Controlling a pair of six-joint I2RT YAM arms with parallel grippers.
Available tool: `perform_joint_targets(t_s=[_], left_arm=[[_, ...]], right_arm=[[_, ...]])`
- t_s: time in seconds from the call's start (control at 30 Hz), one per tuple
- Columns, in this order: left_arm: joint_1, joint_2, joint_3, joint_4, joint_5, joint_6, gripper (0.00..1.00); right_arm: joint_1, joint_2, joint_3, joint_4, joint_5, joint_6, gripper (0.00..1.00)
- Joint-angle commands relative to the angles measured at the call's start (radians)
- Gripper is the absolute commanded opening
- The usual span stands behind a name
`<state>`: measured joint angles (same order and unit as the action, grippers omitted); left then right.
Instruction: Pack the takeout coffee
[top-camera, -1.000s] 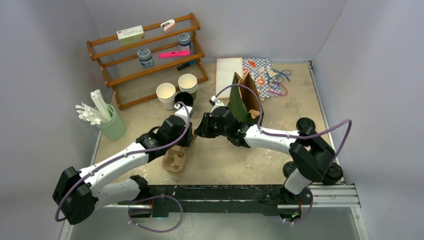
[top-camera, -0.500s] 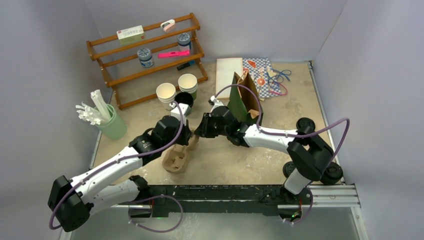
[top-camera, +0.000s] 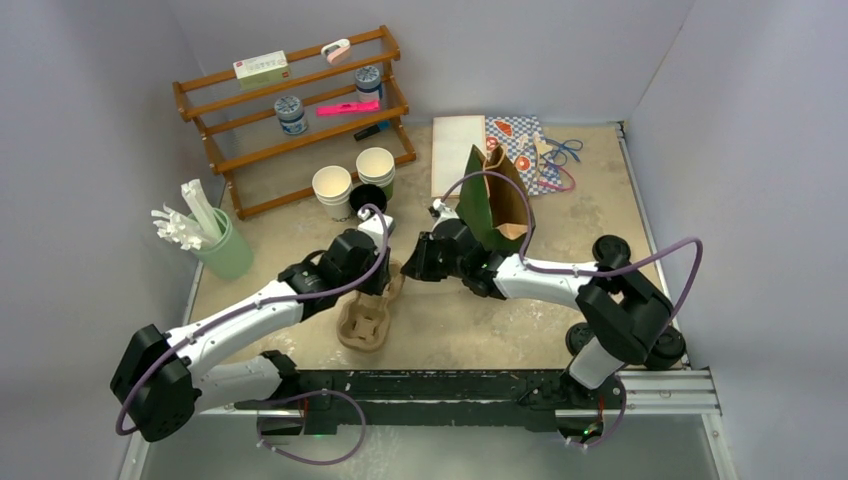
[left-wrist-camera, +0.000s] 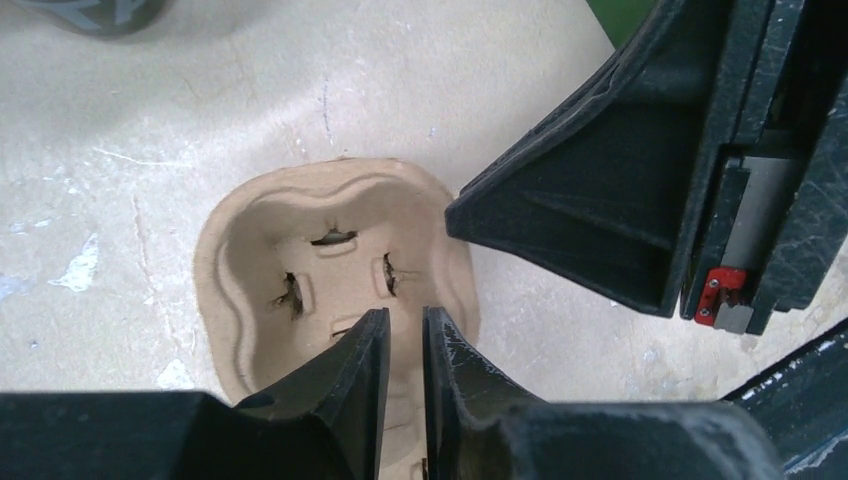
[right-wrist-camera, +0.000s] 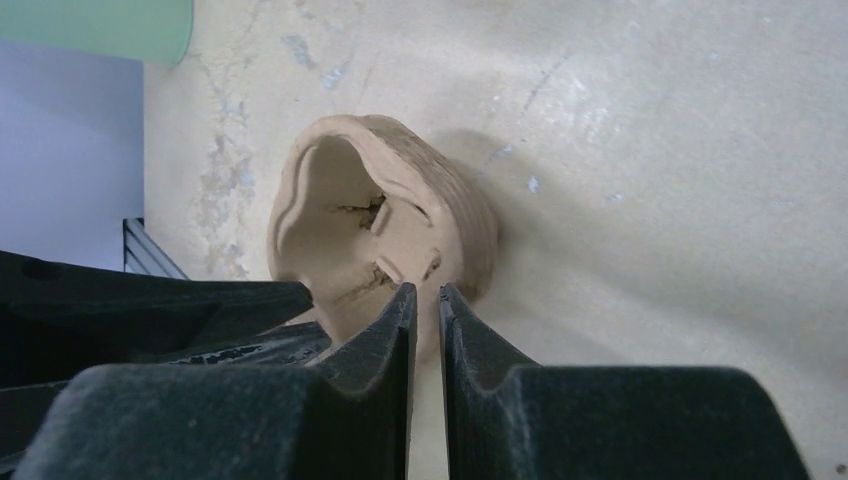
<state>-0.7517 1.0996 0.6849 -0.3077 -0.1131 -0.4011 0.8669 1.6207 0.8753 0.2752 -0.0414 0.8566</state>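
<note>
From above, the left hand (top-camera: 388, 280) and the right hand (top-camera: 413, 267) meet nose to nose over the far end of a brown cup holder (top-camera: 362, 322) lying on the bench (top-camera: 450, 330). A paper bag (top-camera: 480, 200) stands open just behind the right hand. The takeout coffee is hard to pick out. I think it is one of the round black tops, but no green shows from up here, so I cannot say which one. Some open cups (top-camera: 332, 185) stand a little way behind the left hand, and none of them has a lid.

From the left wrist, the left hand's fingers are almost together, with only a thin slit between them. The rim of the cup holder (left-wrist-camera: 260, 260) runs into that slit, so this hand pinches the holder. The pocket just ahead of the fingertips is empty.

From the right wrist, the right hand's fingers are nearly together too. The edge of the cup holder (right-wrist-camera: 460, 220) reaches in between the tips, so I think this hand pinches it as well.

The job looks like it has only begun. No cup sits in the holder, and the coffee has yet to go into the holder and the bag.
</note>
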Motion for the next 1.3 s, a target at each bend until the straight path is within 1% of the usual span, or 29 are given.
perform_joint_targets(t_s=[0.0, 0.1, 0.17, 0.43, 0.77, 0.83, 0.93, 1.07, 1.17, 1.27], left_arm=[[0.002, 0.012, 0.01, 0.074, 0.077, 0.046, 0.23], [0.001, 0.023, 0.002, 0.101, 0.106, 0.056, 0.28], [-0.001, 0.037, 0.007, 0.104, 0.108, 0.067, 0.3], [-0.007, 0.138, 0.046, 0.094, 0.092, 0.07, 0.32], [-0.011, 0.188, 0.074, 0.116, 0.107, 0.068, 0.36], [-0.011, 0.181, 0.073, 0.123, 0.108, 0.068, 0.39], [-0.011, 0.169, 0.074, 0.123, 0.109, 0.059, 0.47], [-0.011, 0.161, 0.081, 0.108, 0.077, 0.053, 0.53], [-0.011, 0.169, 0.087, 0.098, 0.059, 0.053, 0.52], [-0.011, 0.188, 0.091, 0.091, 0.053, 0.052, 0.45]], right_arm=[[-0.017, -0.058, -0.032, 0.01, 0.032, 0.033, 0.14], [-0.019, -0.081, -0.038, -0.013, 0.052, 0.033, 0.14], [-0.019, -0.103, -0.055, -0.017, 0.075, 0.033, 0.14], [-0.019, -0.162, -0.101, -0.009, 0.104, 0.029, 0.15], [-0.019, -0.136, -0.091, -0.018, 0.075, 0.007, 0.17], [-0.019, -0.134, -0.091, -0.019, 0.079, 0.004, 0.17], [-0.019, -0.133, -0.097, -0.019, 0.079, 0.004, 0.17], [-0.019, -0.136, -0.099, -0.013, 0.074, 0.001, 0.17], [-0.019, -0.135, -0.096, -0.011, 0.075, -0.002, 0.17], [-0.019, -0.131, -0.089, -0.01, 0.075, -0.007, 0.17]])
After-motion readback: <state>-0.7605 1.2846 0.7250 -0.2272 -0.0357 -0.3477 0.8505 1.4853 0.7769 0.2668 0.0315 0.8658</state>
